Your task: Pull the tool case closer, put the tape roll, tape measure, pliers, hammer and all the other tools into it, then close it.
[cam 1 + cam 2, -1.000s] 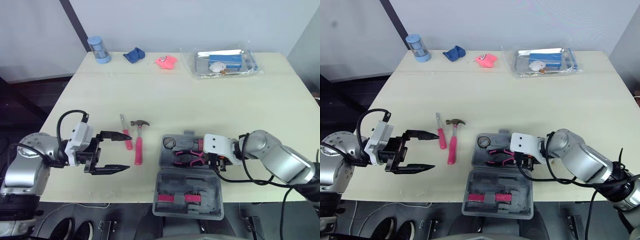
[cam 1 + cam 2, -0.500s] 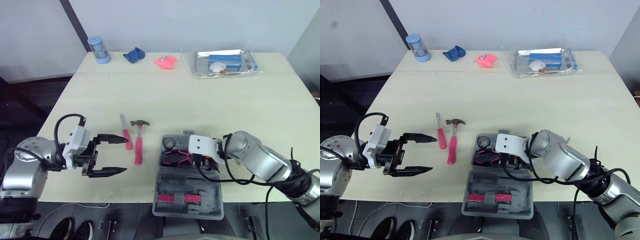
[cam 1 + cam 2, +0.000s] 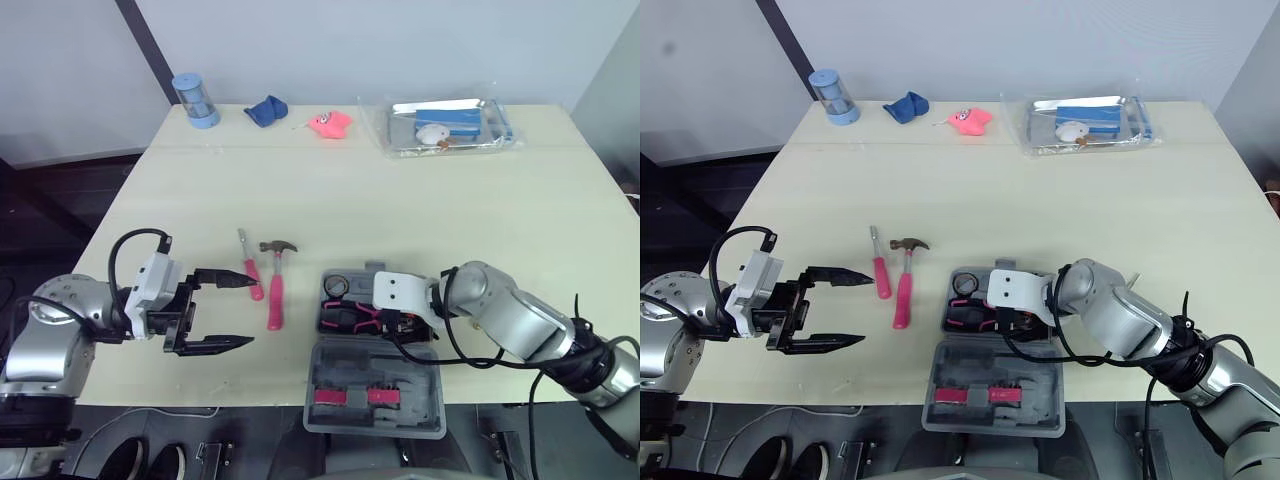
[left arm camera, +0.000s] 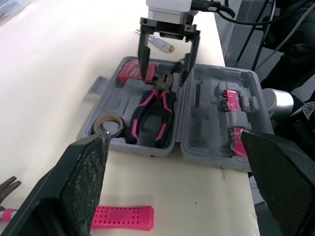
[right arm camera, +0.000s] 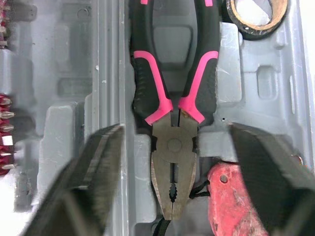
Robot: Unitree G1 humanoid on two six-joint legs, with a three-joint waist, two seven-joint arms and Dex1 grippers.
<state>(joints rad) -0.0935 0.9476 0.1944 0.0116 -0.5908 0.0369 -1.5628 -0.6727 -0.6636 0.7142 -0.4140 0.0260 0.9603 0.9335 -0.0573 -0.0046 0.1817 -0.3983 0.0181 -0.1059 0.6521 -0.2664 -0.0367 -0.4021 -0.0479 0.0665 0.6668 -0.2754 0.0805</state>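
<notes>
A pale cream table (image 3: 400,190) stands against a light grey-white wall (image 3: 400,40). A faint seam crosses the tabletop near its far edge. A dark strip (image 3: 140,42) slants down the wall toward the table's far left corner. Left of the table the floor (image 3: 50,190) is dark. A grey panel (image 3: 618,70) rises at the far right. The light is soft and even.

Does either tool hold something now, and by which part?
Nothing is held. The left tool hangs open, empty. The right tool is open astride the head of the pliers in the tool case, not touching it.
</notes>
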